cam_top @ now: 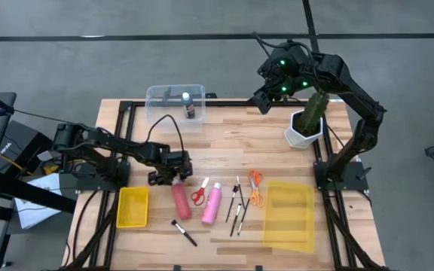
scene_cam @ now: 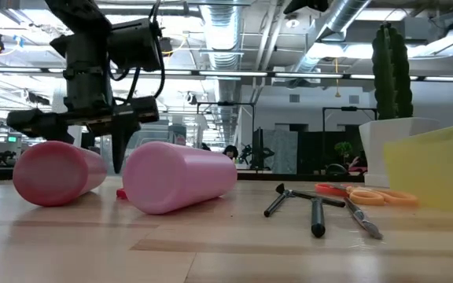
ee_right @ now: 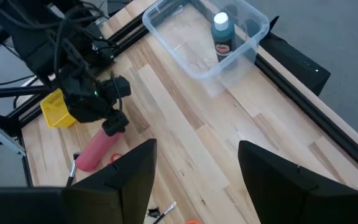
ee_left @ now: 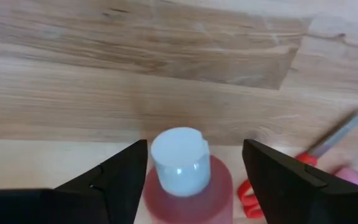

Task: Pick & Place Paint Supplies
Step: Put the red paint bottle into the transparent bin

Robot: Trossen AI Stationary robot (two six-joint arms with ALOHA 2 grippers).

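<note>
Two fingers of the left gripper (ee_left: 194, 180) are being held spread on either side of the red paint bottle (cam_top: 181, 201), its white cap (ee_left: 179, 160) sitting between them, nothing pinched yet. That bottle is lying at about 7 o'clock of the table (cam_top: 224, 143), with the pink bottle (cam_top: 212, 203) at its 3 o'clock. Grasping is judged to be in hand; closing, then lifting, is being called for next. The right gripper (ee_right: 194, 180) is waiting spread above the table's 1 o'clock corner.
</note>
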